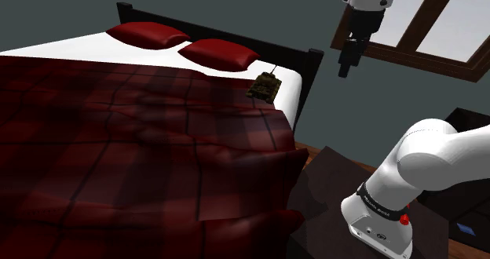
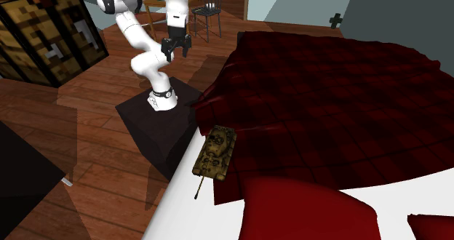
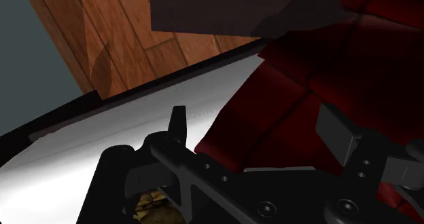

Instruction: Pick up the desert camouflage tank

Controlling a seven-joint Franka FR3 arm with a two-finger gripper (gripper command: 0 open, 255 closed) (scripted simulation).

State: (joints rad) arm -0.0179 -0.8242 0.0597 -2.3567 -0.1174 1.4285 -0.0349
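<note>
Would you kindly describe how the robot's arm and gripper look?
The arm has rounded glossy white links with dark bands at the joints and a small red spot near its base. The gripper is all black, with two blocky fingers.

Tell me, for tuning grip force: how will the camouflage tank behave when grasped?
The tank looks rigid, probably light. Its thin barrel seems fragile. Sitting at the edge of the red cover, it may tilt if nudged.

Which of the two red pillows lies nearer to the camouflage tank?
The dark red pillow on the shoulder view's right, close to the small brown-and-tan camouflage tank; the other red pillow lies farther left.
</note>
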